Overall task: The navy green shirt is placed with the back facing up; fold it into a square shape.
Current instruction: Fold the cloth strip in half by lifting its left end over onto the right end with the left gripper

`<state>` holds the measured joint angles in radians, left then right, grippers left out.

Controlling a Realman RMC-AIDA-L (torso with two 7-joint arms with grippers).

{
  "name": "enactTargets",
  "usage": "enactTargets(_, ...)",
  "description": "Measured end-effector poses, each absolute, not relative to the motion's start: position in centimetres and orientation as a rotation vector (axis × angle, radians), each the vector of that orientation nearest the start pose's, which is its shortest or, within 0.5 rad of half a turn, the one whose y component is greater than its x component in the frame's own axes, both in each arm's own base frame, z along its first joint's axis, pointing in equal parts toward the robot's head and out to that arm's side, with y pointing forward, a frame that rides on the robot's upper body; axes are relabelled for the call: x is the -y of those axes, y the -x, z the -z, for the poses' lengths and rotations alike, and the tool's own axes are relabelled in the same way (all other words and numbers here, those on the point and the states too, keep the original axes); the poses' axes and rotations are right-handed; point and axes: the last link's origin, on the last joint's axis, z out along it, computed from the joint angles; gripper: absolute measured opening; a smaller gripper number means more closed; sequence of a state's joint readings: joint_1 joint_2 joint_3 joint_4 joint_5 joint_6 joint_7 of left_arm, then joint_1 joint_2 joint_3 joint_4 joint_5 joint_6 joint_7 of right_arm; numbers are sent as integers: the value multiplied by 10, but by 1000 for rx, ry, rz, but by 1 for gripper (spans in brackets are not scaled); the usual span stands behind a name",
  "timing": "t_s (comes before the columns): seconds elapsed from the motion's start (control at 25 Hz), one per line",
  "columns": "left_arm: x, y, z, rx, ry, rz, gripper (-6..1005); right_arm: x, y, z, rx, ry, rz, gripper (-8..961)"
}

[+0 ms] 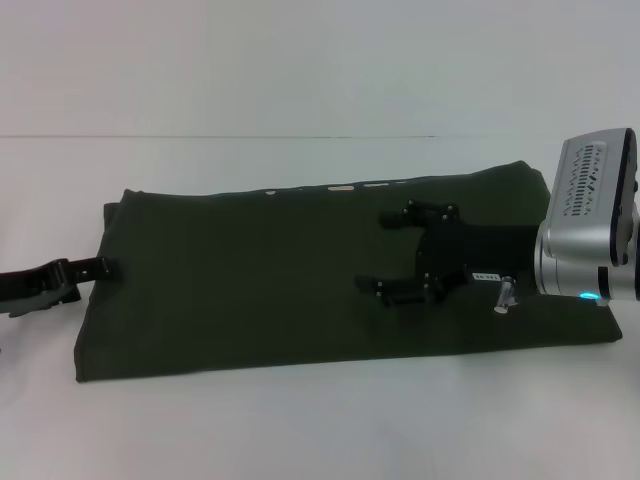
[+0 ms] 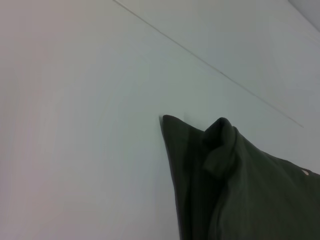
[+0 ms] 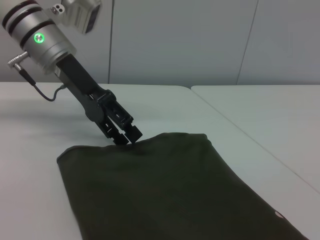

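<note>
The navy green shirt [image 1: 300, 285] is lying folded mid-worktop [image 1: 300, 430]. The left claw [image 1: 98, 268] is open at its left edge; the right claw [image 1: 405, 255] is hovering wide open.

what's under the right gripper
Under the open right gripper lies only the navy green shirt, folded into a long band on the white table. Whatever lies beneath the cloth is covered. The left gripper meets the shirt's far end.
</note>
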<state>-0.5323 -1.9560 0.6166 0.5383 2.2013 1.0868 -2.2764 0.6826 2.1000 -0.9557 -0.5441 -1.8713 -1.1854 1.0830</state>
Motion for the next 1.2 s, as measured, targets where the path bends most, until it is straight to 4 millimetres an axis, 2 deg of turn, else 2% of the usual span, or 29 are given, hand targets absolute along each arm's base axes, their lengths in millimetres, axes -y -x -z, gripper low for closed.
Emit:
enactTargets(0.44,-361,357,-36,1775,1863,486,850,-382,-219,52,-120,2717,-435,927)
enactTargets(1.0,-367,332,-9,1783,1954,500,848,-382,-220,52,-124,2718,-436,928)
enactTargets(1.2,-368,328,-7,1800,1940,532,847,-381,-220,52,-126,2718,-435,928)
